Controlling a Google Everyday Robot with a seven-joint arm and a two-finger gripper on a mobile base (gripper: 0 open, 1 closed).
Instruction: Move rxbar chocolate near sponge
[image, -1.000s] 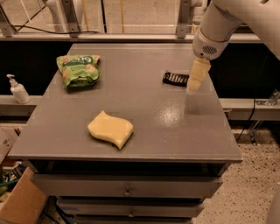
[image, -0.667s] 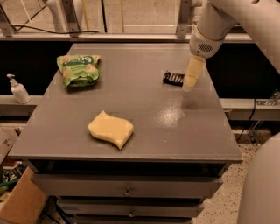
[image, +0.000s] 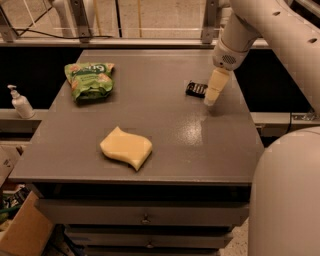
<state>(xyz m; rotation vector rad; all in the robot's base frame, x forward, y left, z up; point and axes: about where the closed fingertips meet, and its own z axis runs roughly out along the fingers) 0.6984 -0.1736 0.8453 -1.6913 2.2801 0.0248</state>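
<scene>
colours rundown: rxbar chocolate black wrapper, whitish lettering. sponge pale yellow, plain. snack bag bright green, pale print, few orange bits. table flat dark grey, slight sheen. gripper cream, just right of bar, on white arm. pump bottle far left, white
</scene>
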